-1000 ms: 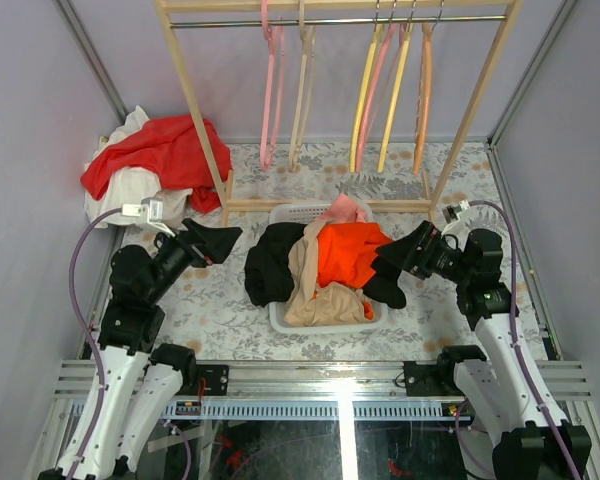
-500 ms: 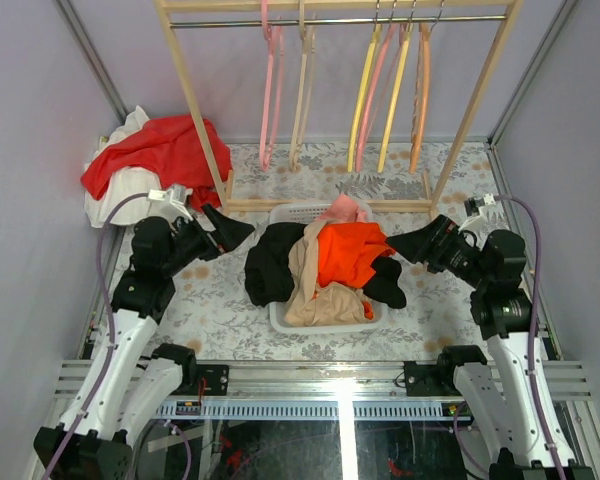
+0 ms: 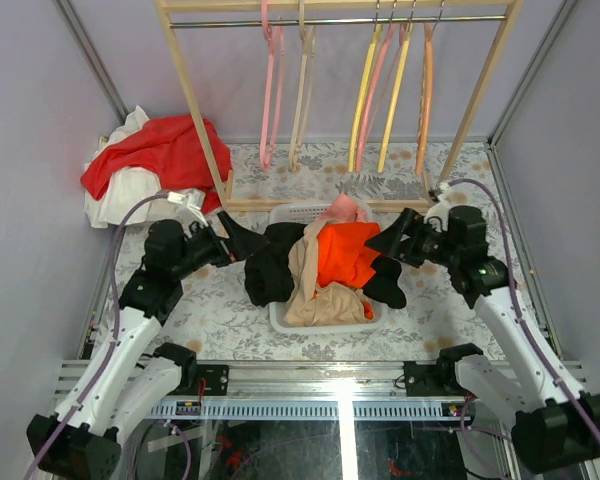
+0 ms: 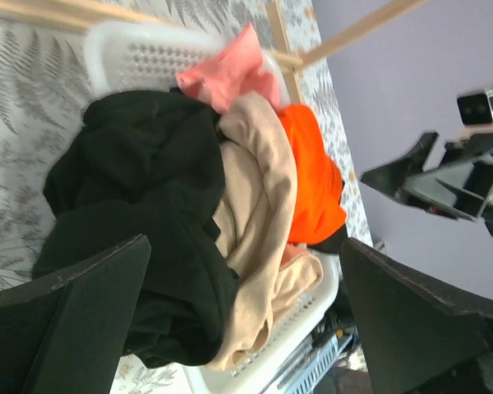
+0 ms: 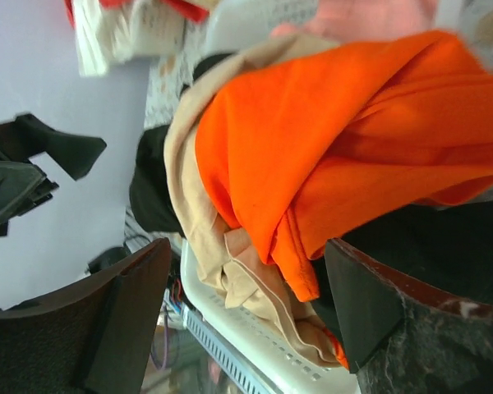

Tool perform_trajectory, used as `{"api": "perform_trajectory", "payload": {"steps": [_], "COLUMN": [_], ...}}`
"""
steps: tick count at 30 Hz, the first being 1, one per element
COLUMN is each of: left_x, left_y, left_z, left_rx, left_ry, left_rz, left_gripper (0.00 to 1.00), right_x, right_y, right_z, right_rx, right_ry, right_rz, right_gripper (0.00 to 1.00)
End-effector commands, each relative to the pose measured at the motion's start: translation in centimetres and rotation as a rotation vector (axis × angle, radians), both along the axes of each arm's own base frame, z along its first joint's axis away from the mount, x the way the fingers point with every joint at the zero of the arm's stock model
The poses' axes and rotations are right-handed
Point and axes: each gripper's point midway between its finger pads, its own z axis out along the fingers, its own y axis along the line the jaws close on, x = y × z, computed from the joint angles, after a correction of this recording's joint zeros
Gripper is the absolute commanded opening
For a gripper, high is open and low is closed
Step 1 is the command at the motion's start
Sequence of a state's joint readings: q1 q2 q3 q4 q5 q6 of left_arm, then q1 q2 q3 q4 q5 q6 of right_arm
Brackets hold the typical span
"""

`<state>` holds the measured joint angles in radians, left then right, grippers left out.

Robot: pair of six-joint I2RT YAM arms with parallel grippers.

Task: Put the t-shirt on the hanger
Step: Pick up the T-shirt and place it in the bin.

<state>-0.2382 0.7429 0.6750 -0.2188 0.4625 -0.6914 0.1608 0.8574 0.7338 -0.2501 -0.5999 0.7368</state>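
The orange t-shirt (image 3: 348,252) lies crumpled on top of a pile in a white basket (image 3: 325,322) at the table's middle. It also shows in the left wrist view (image 4: 314,176) and fills the right wrist view (image 5: 353,131). The peach hanger (image 3: 423,95) hangs at the far right of the rack's rail. My left gripper (image 3: 242,236) is open and empty at the basket's left edge, its jaws wide apart around the view of the pile (image 4: 245,246). My right gripper (image 3: 385,240) is open and empty just right of the t-shirt (image 5: 246,246).
A black garment (image 3: 270,265), a tan garment (image 3: 315,285) and a pink cloth (image 3: 342,208) share the basket. A red cloth (image 3: 160,150) lies on white fabric at the back left. The wooden rack (image 3: 205,130) holds several pink, cream and yellow hangers behind the basket.
The left arm has swung inward toward the basket. The left gripper has moved right to the basket's left edge. The right gripper is still at the t-shirt's side.
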Motion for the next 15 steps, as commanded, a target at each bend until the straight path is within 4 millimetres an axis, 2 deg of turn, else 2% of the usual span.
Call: {"api": "perform_trajectory", "payload": {"steps": [1,4,9,15], "left_x": [-0.2,-0.8,-1.6,-2.4], "left_y": [-2.1,-3.8,-5.7,-7.0], "left_z": [0.7,0.2,-1.0,-1.9], "left_rx": [0.062,0.106,0.151,0.209], "left_ry": [-0.044,-0.04,-0.011,-0.016], "left_rz": [-0.016,-0.028,-0.054,-0.051], "left_gripper": [1.0,1.0,1.0,1.0], "right_x": [1.0,1.5,2.4,4.2], "right_y": [3.5,4.6,4.7,5.3], "right_z": [-0.1,-1.0,-2.2,-3.6], "right_rx": [-0.069,-0.086,-0.141,-0.154], "right_ry": [-0.036,-0.018,-0.007,0.007], "right_rz": [0.045,0.046,0.005,-0.026], "right_gripper": [0.79,0.72,0.67,0.56]}}
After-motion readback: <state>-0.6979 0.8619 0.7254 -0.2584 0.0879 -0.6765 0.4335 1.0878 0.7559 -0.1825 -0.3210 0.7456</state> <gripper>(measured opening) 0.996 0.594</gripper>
